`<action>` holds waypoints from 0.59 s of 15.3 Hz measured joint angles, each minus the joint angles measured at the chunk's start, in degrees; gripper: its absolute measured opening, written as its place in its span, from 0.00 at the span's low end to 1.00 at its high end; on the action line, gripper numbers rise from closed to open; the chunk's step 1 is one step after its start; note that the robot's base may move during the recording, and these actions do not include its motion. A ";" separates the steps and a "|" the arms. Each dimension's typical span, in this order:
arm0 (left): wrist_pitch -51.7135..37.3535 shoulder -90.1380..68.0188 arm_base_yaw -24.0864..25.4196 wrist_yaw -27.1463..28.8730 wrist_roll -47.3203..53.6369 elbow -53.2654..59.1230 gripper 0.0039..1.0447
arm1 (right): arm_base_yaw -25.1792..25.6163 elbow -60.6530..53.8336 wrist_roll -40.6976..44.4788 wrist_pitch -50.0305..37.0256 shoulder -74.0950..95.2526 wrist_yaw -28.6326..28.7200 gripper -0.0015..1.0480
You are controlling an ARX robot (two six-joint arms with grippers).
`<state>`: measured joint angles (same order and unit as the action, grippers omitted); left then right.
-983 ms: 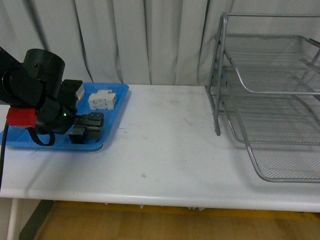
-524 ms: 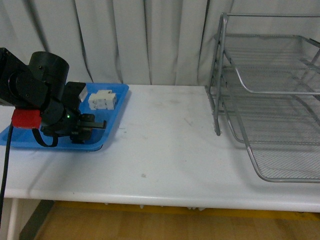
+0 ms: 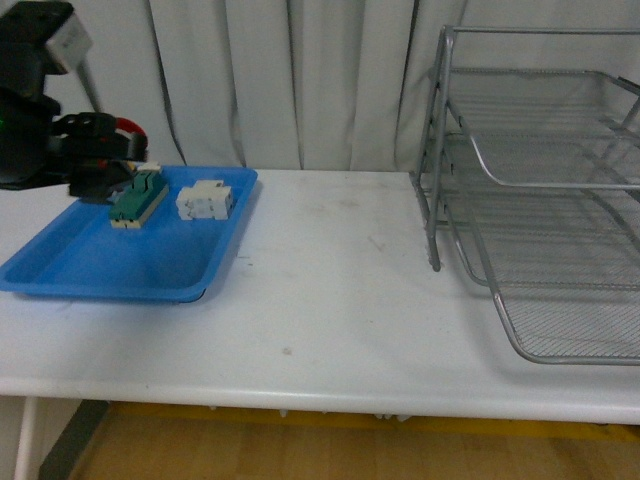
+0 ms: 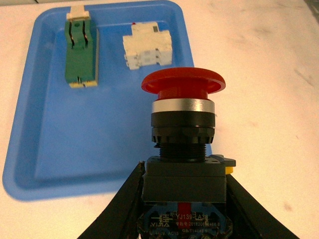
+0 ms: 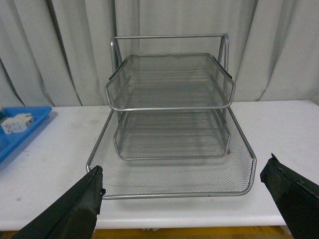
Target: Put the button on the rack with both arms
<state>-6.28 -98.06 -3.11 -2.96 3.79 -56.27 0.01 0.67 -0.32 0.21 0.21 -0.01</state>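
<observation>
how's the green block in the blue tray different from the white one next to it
The green terminal block is long and narrow with cream ends; the white blocky component is shorter, squarer and stepped. The green one is two-coloured, the white one plain cream-white. Both lie apart at one end of the flat blue plastic tray.
</observation>
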 joint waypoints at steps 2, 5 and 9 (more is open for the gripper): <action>2.95 16.28 1.60 -0.70 1.07 14.84 0.34 | 0.00 0.00 0.00 0.00 0.00 0.00 0.94; 5.81 35.71 2.54 1.73 2.71 28.39 0.34 | 0.00 0.00 0.00 0.02 0.00 0.00 0.94; 3.13 34.05 2.54 1.49 1.51 31.43 0.34 | 0.00 0.00 0.00 0.00 0.00 0.00 0.94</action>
<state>-3.16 -64.01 -0.58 -1.48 5.30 -24.84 0.01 0.67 -0.32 0.21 0.21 -0.01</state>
